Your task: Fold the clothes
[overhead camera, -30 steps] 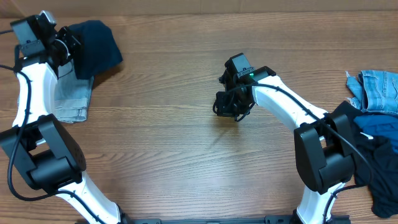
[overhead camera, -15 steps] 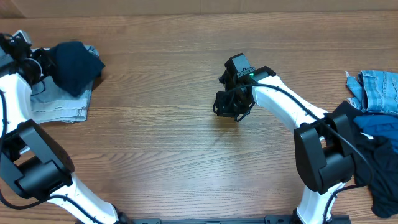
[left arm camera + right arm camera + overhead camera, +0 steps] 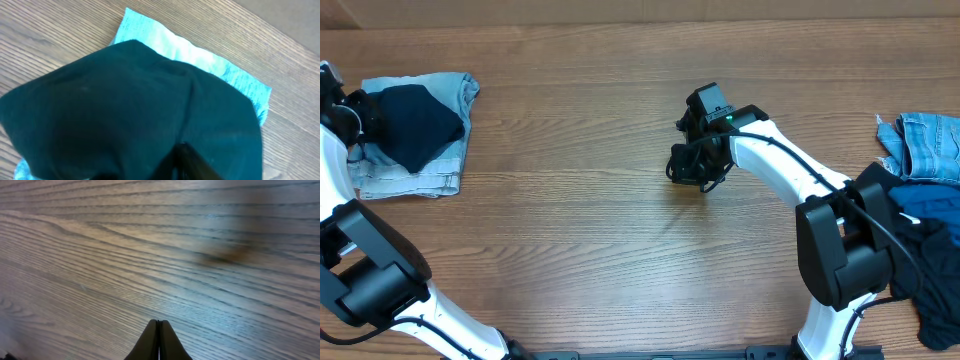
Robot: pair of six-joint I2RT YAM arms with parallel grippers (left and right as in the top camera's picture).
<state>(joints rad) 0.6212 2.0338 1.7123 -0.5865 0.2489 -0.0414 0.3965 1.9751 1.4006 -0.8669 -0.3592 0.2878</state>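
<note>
A dark navy garment (image 3: 415, 125) lies bunched on top of a folded light-blue denim piece (image 3: 420, 175) at the table's far left. My left gripper (image 3: 360, 112) is at the garment's left edge. In the left wrist view the dark garment (image 3: 125, 110) fills the frame, the denim piece (image 3: 215, 67) shows beyond it, and my left gripper (image 3: 187, 165) is partly open and letting go of the dark cloth. My right gripper (image 3: 695, 172) is shut and empty over bare wood at the table's middle; in the right wrist view its fingers (image 3: 159, 340) are pressed together.
A pile of unfolded clothes sits at the right edge: light-blue denim (image 3: 930, 145), a blue piece (image 3: 925, 205) and a black garment (image 3: 930, 270). The wooden table (image 3: 570, 220) spans the view between the two arms.
My left arm has swung left and towards the front, carrying the dark navy garment from beside the denim piece onto it. The right arm has barely moved.
</note>
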